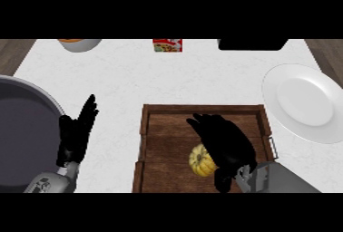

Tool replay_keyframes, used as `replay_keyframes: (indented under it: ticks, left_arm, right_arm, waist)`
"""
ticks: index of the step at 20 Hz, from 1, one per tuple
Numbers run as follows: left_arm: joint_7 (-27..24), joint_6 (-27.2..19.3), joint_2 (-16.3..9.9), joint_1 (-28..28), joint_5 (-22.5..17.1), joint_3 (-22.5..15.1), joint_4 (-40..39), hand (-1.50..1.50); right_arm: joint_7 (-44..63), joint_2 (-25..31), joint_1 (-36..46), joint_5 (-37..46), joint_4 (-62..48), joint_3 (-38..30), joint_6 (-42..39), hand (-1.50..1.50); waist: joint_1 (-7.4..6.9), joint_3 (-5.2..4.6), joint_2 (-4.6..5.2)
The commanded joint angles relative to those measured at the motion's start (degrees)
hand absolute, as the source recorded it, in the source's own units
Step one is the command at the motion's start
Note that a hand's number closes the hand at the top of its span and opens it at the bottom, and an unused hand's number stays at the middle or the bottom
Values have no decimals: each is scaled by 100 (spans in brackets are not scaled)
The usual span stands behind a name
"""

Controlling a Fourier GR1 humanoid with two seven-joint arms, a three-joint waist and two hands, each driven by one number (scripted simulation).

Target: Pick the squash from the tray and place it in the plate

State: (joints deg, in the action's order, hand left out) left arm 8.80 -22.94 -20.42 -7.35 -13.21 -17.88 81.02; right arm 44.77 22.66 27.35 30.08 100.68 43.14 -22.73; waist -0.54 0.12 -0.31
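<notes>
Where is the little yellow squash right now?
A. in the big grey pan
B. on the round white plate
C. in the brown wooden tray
C: the little yellow squash lies in the brown wooden tray, partly under the black right hand; the round white plate holds nothing.

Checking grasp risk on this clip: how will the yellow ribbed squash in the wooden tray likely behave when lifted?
The yellow ribbed squash looks rounded, so it may roll if nudged. It probably stays rigid. Its ribs might aid the right hand above it. The wooden tray rim should contain a roll.
</notes>
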Motion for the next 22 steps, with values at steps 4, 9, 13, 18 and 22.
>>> replay_keyframes:
  ticks: [4,9,13,18,22]
  left_arm:
    - [168,68,-29,148,7,62,99,0]
    - [161,24,63,308,127,74,139,0]
    - [39,292,12,331,56,262,-70,0]
    - [49,215,145,289,222,367,33,0]
    - [340,214,60,582,353,331,559,0]
  right_arm:
    - [1343,-878,452,-752,-796,-12,-1523,-150]
    - [1501,-877,352,-633,-967,-37,-1668,-150]
    - [1382,-1075,402,-543,-1317,-199,-1636,-150]
    - [1471,-1301,192,-472,-1204,-207,-1876,-150]
    - [1399,-1329,-15,-203,-1168,-198,-1941,-150]
  waist:
    - [-28,-18,25]
    - [34,-16,25]
    - [44,-16,34]
    - [53,-14,26]
    - [39,-12,19]
